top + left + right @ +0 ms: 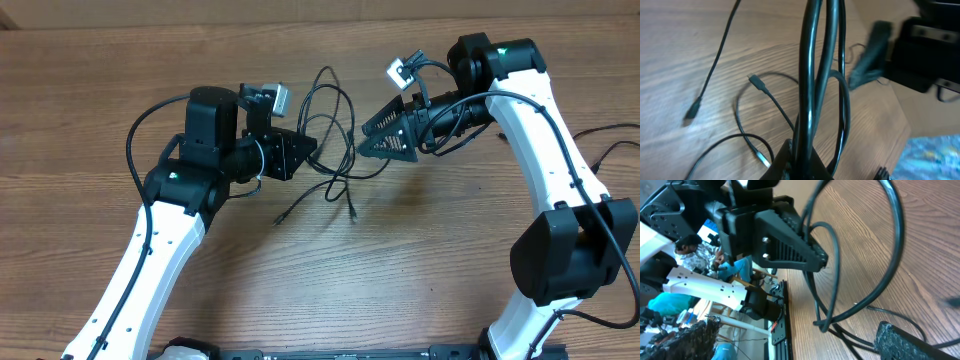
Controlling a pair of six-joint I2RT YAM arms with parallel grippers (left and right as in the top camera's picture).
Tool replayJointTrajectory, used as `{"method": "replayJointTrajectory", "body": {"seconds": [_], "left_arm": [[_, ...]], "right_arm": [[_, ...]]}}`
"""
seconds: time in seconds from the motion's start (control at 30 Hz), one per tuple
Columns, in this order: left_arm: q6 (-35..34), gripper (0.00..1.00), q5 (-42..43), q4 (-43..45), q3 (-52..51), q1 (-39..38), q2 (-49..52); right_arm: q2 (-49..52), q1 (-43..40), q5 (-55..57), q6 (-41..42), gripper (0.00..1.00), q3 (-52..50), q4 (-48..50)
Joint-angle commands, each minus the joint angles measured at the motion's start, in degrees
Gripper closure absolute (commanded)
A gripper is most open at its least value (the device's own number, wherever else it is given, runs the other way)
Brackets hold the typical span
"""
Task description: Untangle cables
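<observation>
Starting at the left black end effector [306, 152]: fingers pressed together, pinching several strands of the thin black cables [334, 110] near the tips. In the left wrist view the strands rise straight out of the pinch. The right black end effector [364, 142] is spread wide and holds nothing, its tips just beside the loops on the side away from the left one.

The cables form a looped bundle, lifted between the two arms above the brown wooden desk [90, 60]. Loose tails hang down, and the small plug ends [352, 213] hang in the air above the desk.

Risks, as I judge them:
- the left pinch takes more than one strand, so pulling away would likely tighten the crossing rather than free it
- the right end effector, closing into the loops, may catch several cords, or the same ones, leaving both arms hauling on one knot
- a spread finger could thread through a loop and snag when drawn back
- the two end effectors sit near each other, so a short closing move risks contact
- trailing plugs may drag and hook a loop
</observation>
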Motion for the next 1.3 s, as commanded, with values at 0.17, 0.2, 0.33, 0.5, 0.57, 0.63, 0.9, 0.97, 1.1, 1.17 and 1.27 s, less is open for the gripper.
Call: {"method": "replayJointTrajectory", "body": {"seconds": [0.17, 0.2, 0.33, 0.5, 0.57, 0.63, 0.9, 0.97, 1.1, 1.17, 1.27], "left_arm": [[5.4, 0.96, -0.2, 4.0, 0.9, 0.4, -1.3], [5.4, 0.96, -1.4, 4.0, 0.9, 0.4, -1.3], [5.4, 0.96, -7.0, 3.9, 0.9, 0.4, -1.3], [5.3, 0.96, -9.1, 4.3, 0.9, 0.4, -1.3], [5.3, 0.96, -9.1, 4.3, 0.9, 0.4, -1.3], [5.3, 0.96, -9.1, 4.2, 0.9, 0.4, -1.3], [6.5, 0.96, -12.9, 2.6, 0.9, 0.4, -1.3], [6.5, 0.96, -15.2, 1.6, 0.9, 0.4, -1.3], [6.7, 0.96, -15.7, 1.2, 0.9, 0.4, -1.3], [6.6, 0.96, -15.5, 1.2, 0.9, 0.4, -1.3], [6.6, 0.96, -15.5, 1.2, 0.9, 0.3, -1.3]], "right_arm": [[-2.3, -0.2, 0.7, 4.7, 0.0, 0.7, 0.3], [-2.3, -0.2, 0.7, 5.3, 0.0, 0.7, 0.5], [-2.3, 0.1, 0.7, 5.5, 0.0, 0.7, 0.5], [-2.3, 1.7, 0.9, 7.2, 0.0, 0.7, 0.9], [-2.3, 2.5, 1.9, 8.6, 0.0, 0.7, 1.6], [-2.3, 3.6, 3.9, 12.8, 0.0, 0.7, 3.9], [-2.3, 7.2, 12.4, 33.5, 0.0, 0.7, 17.2], [-2.3, 8.1, 13.8, 35.3, 0.0, 0.7, 19.1], [-2.3, 10.0, 15.5, 35.3, 0.0, 0.7, 20.6], [-2.3, 11.2, 16.7, 35.5, 0.0, 0.7, 22.0], [-2.3, 11.9, 16.9, 35.5, 0.0, 0.7, 23.9]]}}
